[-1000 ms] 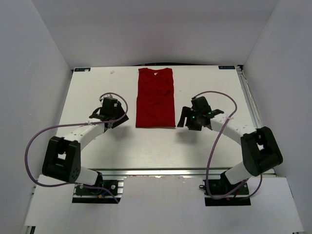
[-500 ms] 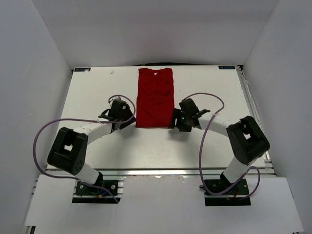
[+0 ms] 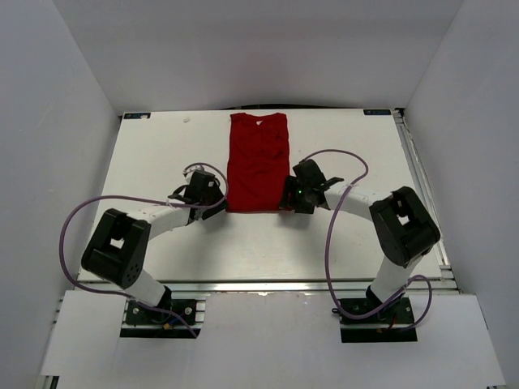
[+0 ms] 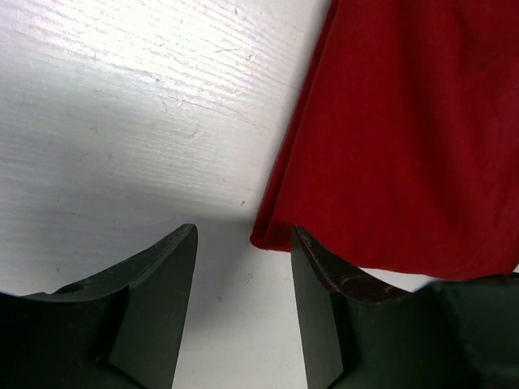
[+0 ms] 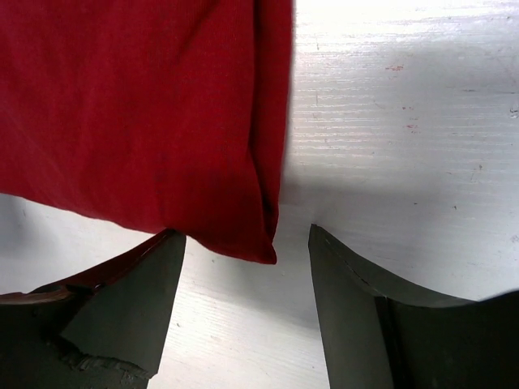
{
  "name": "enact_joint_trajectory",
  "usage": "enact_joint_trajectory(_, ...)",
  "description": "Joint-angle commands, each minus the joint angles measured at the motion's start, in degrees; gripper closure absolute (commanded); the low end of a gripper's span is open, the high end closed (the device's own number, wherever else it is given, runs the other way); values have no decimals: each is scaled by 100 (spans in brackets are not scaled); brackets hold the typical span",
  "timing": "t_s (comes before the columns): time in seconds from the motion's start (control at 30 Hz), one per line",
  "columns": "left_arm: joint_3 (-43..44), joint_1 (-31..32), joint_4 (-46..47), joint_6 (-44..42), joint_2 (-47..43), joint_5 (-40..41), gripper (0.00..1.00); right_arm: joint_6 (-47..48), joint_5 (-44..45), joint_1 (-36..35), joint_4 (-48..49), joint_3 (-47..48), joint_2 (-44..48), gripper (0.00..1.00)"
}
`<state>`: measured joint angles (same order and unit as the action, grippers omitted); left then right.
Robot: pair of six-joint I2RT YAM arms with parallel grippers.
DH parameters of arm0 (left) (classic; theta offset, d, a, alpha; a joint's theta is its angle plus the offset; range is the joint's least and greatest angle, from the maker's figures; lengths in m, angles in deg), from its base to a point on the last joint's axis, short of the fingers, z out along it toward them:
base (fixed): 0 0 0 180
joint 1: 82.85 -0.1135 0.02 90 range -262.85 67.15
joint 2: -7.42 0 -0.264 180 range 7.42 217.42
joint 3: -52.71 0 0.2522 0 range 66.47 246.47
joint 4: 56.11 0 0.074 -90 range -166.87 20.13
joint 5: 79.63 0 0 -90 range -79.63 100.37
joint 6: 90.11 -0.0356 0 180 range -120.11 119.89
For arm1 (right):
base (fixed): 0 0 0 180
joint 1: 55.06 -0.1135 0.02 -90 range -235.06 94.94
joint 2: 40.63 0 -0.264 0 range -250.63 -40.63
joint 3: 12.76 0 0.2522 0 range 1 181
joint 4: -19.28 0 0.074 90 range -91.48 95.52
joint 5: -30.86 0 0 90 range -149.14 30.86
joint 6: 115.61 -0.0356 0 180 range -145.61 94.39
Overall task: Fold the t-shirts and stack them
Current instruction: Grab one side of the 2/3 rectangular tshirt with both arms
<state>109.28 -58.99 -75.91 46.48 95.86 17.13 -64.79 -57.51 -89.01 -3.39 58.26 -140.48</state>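
Both pairs of jaws are standing spread at the shirt's near corners.

The white desk (image 3: 146,154) is carrying the red shirt (image 3: 258,162), which is lying flat as a narrow folded strip, its collar at the far end. The left arm (image 3: 154,217) is reaching to the shirt's near left corner, and the left jaws are standing spread with that corner lying between them. The right arm (image 3: 357,201) is reaching to the shirt's near right corner, where the right jaws are likewise standing spread around the corner. At each side the hem is overlapping the jaw nearer the shirt's middle.
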Motion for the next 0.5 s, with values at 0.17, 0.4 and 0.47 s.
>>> enact_joint_trajectory(0.17, -9, 154, 253, 149, 217, 79, 40, -108, 189, -32, 196, 163, -87, 32)
enact_joint_trajectory(0.4, -18, 242, 349, 237, 340, 115, 48, -90, 180, -23, 223, 163, -122, 37)
enact_joint_trajectory(0.47, -27, 251, 358, 245, 323, 106, 52, -81, 206, -23, 205, 163, -96, 40)
